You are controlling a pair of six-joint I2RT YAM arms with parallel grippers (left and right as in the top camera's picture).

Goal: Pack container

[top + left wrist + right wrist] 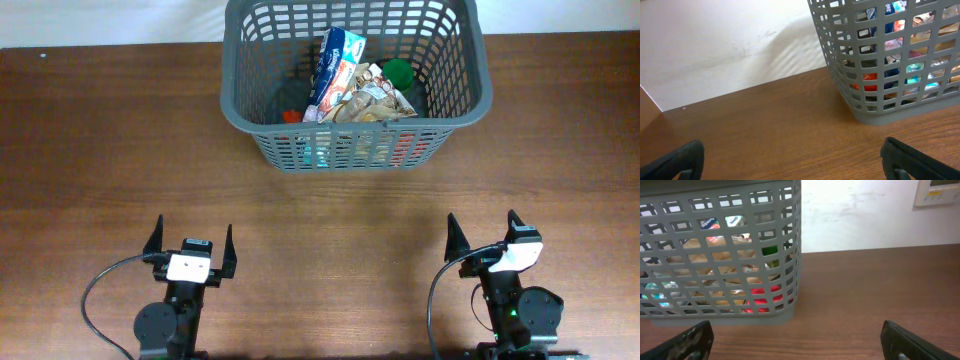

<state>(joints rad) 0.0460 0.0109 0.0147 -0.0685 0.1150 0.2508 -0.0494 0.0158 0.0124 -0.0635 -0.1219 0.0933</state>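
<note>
1. We see the container (460,60) in dark grey, its sides a slotted lattice.
2. Inside it we see a blue-and-white packet (336,58) and a green item (399,71).
3. Under it we see the table (110,160) in brown wood grain.

basket (350,150): grey moulded plastic, matt, smooth | table (320,220): brown wood grain, smooth, faint sheen | blue-and-white packet (338,62): glossy printed film, creased | wall (715,45): white, matt, faintly scuffed

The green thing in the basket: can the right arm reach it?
Probably yes, from above: the basket is open-topped, the green thing lies uncovered, and the jaws of the right arm are open.
</note>
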